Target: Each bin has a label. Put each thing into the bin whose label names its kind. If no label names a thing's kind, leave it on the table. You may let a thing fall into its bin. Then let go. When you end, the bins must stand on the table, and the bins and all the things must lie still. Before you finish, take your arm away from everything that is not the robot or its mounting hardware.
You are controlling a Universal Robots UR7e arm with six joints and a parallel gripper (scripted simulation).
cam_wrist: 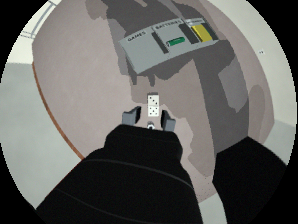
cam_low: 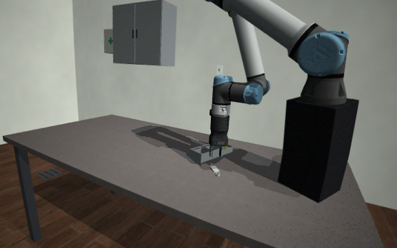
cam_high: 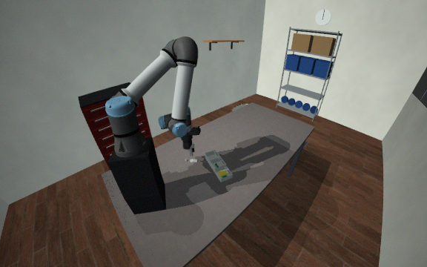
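My gripper (cam_high: 191,152) (cam_low: 216,154) (cam_wrist: 151,114) is open and empty above the table. In the wrist view a white domino (cam_high: 193,160) (cam_low: 214,169) (cam_wrist: 153,105) with black dots lies just ahead of the fingers. A small pale thing (cam_high: 186,160) (cam_low: 218,174) (cam_wrist: 151,126) lies near its end; its kind is unclear. The GAMES bin (cam_wrist: 142,56) looks empty. The BATTERIES bin (cam_wrist: 186,50) holds a green battery (cam_high: 216,165) (cam_wrist: 175,42). The third bin (cam_high: 227,178), its label too small to read, holds a yellow block (cam_high: 222,173) (cam_wrist: 202,33) and something green.
The three bins stand in one row on the grey table (cam_high: 184,222) (cam_low: 116,165). The black robot pedestal (cam_high: 139,182) (cam_low: 317,148) stands at one end of the table. The arm's shadow falls across the bins and tabletop.
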